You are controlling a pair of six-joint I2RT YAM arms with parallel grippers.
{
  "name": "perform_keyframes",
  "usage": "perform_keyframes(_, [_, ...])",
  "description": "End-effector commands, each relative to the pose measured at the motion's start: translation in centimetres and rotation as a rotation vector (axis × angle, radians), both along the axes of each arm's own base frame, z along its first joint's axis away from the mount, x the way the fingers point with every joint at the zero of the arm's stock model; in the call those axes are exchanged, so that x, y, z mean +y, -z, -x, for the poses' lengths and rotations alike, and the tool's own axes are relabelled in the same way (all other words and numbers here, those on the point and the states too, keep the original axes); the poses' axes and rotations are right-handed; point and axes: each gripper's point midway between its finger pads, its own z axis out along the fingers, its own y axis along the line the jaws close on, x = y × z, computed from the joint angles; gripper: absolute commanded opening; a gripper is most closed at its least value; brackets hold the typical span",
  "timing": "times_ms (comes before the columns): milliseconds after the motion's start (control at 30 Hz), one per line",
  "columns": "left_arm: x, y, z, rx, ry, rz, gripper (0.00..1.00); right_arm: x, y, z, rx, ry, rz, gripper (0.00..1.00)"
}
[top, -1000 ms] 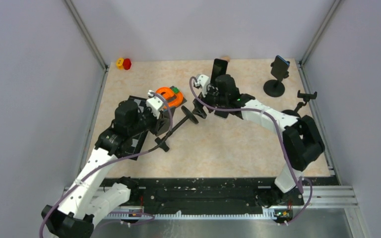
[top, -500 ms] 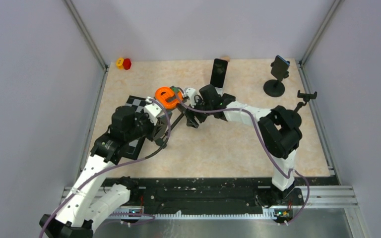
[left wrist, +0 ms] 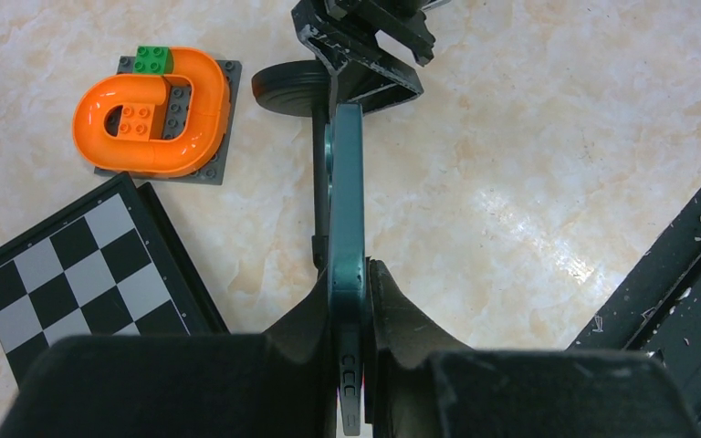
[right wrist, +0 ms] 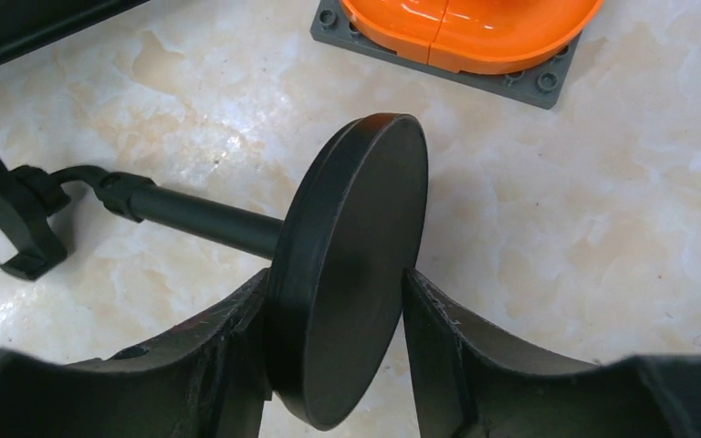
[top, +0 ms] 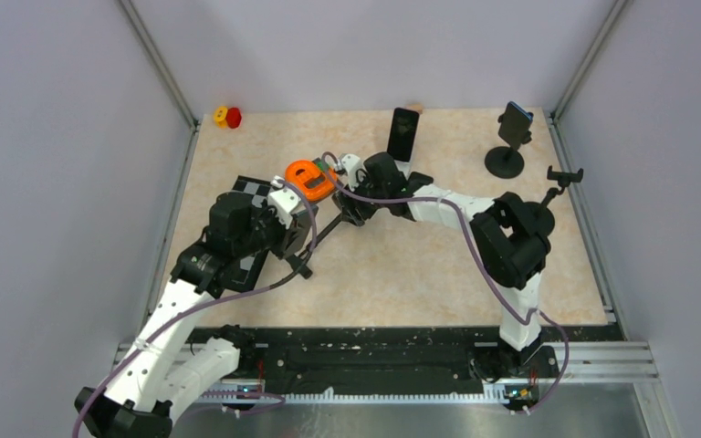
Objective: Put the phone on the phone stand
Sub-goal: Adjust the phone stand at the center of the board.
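- left gripper (left wrist: 349, 287): jaws clamped tight on a dark teal phone (left wrist: 345, 182), held edge-on and sticking out toward the far side, up off the table.
- black phone stand (top: 324, 233) is lying on its side on the beige marbled tabletop (top: 420, 265), about mid-table. Its pole runs diagonally, clamp end near-left, round base disc far-right. The phone isn't on it, in the left wrist view it sits right above the pole.
- right gripper (right wrist: 336, 283): one jaw on each side of the stand's base disc, which is up on its edge. Both fingers look to be touching it, so I'd call that a grip.
- orange curved brick track on a grey plate (left wrist: 151, 109) sits just left of the disc, and a black-and-white chequered board (left wrist: 82, 265) is near-left of that.
- far edge: a second black phone (top: 402, 134) standing upright. Far right: another phone on an upright stand (top: 514, 123).
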Motion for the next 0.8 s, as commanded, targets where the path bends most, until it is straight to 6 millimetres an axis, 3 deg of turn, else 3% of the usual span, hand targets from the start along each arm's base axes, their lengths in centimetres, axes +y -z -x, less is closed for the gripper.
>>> perform_keyframes(0, [-0.3, -2.0, -1.1, -0.092, -0.001, 0.032, 0.00, 1.1, -1.8, -1.5, -0.026, 0.051, -0.038, 0.43])
perform_keyframes(233, [-0.4, -2.3, -1.6, -0.102, -0.002, 0.032, 0.00, -0.6, -3.4, -0.4, 0.003, 0.132, -0.098, 0.00])
perform_keyframes(433, [-1.1, -3.9, -2.1, -0.106, 0.016, 0.076, 0.00, -2.0, -5.0, 1.4, 0.123, 0.128, -0.264, 0.00])
perform_keyframes(767, [-4.4, -10.4, -2.3, -0.109, 0.174, 0.254, 0.00, -4.4, -1.5, 3.9, 0.361, 0.094, -0.463, 0.00])
